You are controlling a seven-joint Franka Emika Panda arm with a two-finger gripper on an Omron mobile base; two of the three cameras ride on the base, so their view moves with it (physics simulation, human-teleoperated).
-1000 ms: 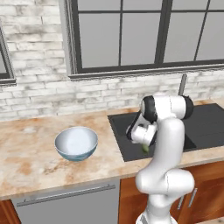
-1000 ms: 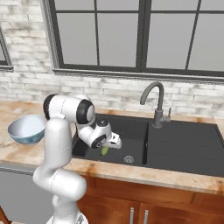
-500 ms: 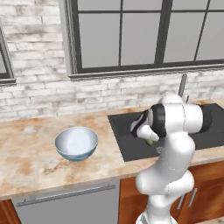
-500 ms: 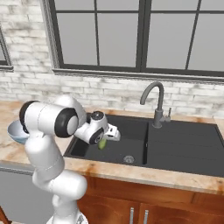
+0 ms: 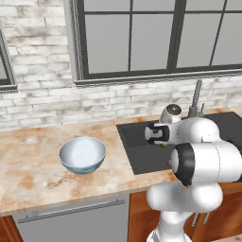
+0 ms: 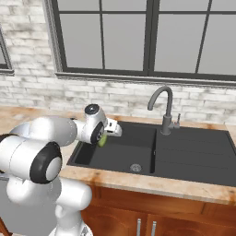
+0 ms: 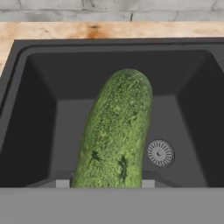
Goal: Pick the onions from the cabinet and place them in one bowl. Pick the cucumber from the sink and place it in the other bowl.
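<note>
Claw: two-finger gripper (image 6: 104,137) clamps the short green cucumber (image 7: 114,131).
Below claw: dark rectangular sink (image 7: 39,122).
Beside claw, apart: shiny light-blue bowl (image 5: 82,154).

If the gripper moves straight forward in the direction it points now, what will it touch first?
The gripper, shut on the cucumber, points down into the sink. Going straight on, the cucumber's tip would probably meet the basin floor first, near the drain; depth is unclear.

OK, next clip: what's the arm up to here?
The gripper holds the cucumber above the dark sink, with the drain visible beneath it in the hand view. The light blue bowl sits on the counter beside the sink, with nothing in it. The cucumber has not been placed yet.
</note>
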